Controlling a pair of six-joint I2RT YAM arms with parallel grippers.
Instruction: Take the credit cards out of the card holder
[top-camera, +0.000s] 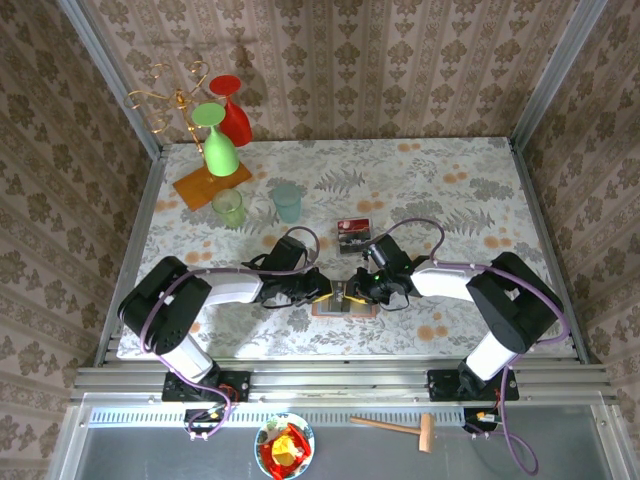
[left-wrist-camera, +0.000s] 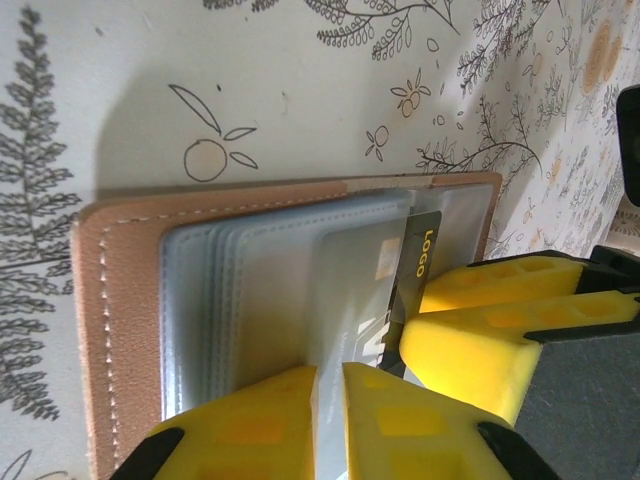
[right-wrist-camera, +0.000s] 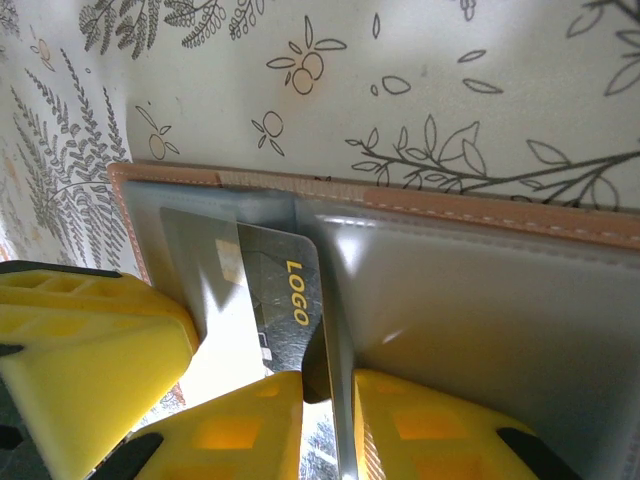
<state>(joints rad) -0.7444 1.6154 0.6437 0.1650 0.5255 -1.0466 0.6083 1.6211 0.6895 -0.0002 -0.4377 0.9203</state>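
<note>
Now, holder (left-wrist-camera: 120, 300) clamped, card (right-wrist-camera: 285, 300) not yet pinched.
Left gripper (left-wrist-camera: 330, 378) is nearly closed on the open holder's inner edge; right gripper (right-wrist-camera: 328, 388), jaws part open, is closing on the black card.

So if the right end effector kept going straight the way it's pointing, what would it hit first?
Probably the clear sleeves of the card holder. The right end effector is closing on the LOGO credit card there, so pushing on would jam into them.
</note>
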